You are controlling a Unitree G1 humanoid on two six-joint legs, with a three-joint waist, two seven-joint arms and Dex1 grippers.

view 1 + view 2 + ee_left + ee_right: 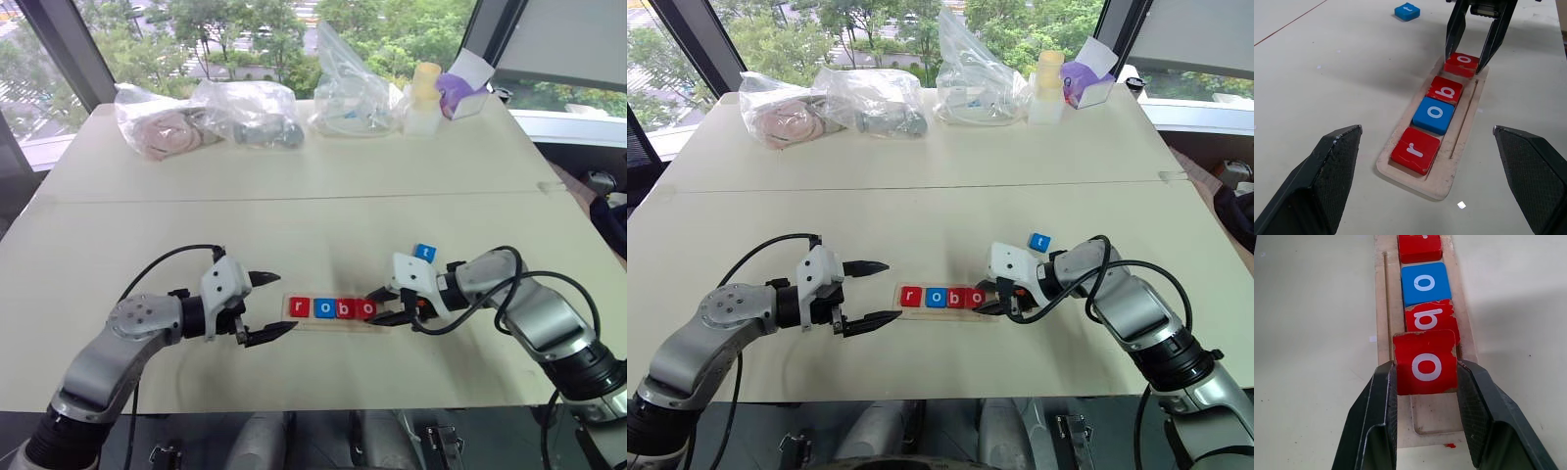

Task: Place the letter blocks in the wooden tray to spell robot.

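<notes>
In the left eye view the tray (338, 311) lies on the table (294, 196) between the two grippers. It holds r, o, b and a second o in a row. The right gripper (390, 305) sits at the tray's 3 o'clock end, with its fingers clenched on the red o (366, 308). The left gripper (271, 309) waits at the 9 o'clock end, with fingers spread wide and nothing in them, probably to steady the tray if it slides. The blue t (423, 252) lies alone on the table, at about 1 o'clock from the tray.

The right eye view shows the same layout. Bags (833, 103) and a bottle (1049, 88) stand at the far edge, well apart from the work.

In the left wrist view the open fingers (1322, 181) frame the tray's near end. The red r (1415, 149), the blue o (1433, 114) and the b (1445, 89) lie flat in the slot. The last o appears tilted between the other gripper's fingers.

In the right wrist view the pads (1382, 401) squeeze the o on both sides. Its far edge overlaps the b, so it seems not fully seated yet. The slot end near the gripper is free, most likely kept for the t.
</notes>
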